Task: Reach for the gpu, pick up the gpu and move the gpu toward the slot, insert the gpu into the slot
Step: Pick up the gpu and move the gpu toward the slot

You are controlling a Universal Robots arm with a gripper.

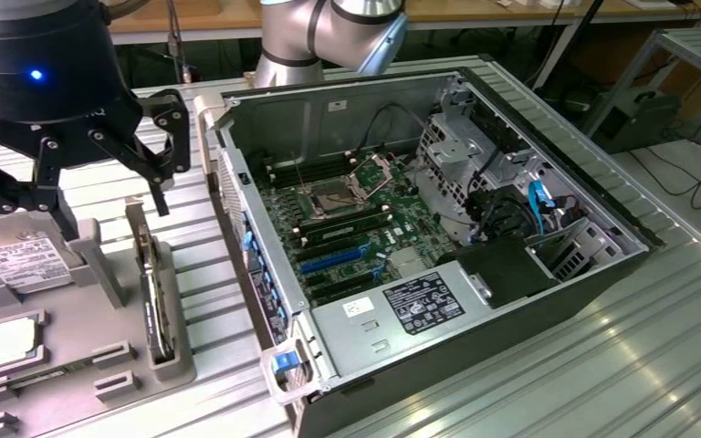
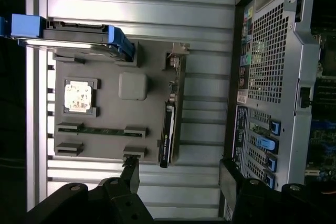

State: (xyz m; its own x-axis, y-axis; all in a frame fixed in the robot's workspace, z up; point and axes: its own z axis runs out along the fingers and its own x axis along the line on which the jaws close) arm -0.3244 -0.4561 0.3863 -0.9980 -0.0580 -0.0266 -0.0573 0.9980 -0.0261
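The pincer (image 1: 113,205) hangs wide open over the grey parts tray (image 1: 83,319). Its black fingers (image 2: 131,174) are spread far apart and closed on nothing. A blue light (image 1: 36,74) glows on its black body. Just beneath it the gpu (image 1: 156,297) stands on its long edge in a slot of the tray. It is a thin dark card seen edge-on, so its face is hidden. In the wrist view its near end lies just short of the gap between the two fingers, apart from both. Further to the exterior view's left, the tray holds the hard drive (image 1: 15,260), whose white label is printed too small to read, and the square CPU chip (image 1: 12,339). On the exterior view's right the computer case (image 1: 594,210) lies open, with the motherboard (image 1: 350,228) and its blue slots (image 1: 332,260) showing. A black label (image 1: 423,306) on the silver-grey panel of the case carries marks and text that cannot be read. The arm (image 1: 326,36) is cut off at the top edge
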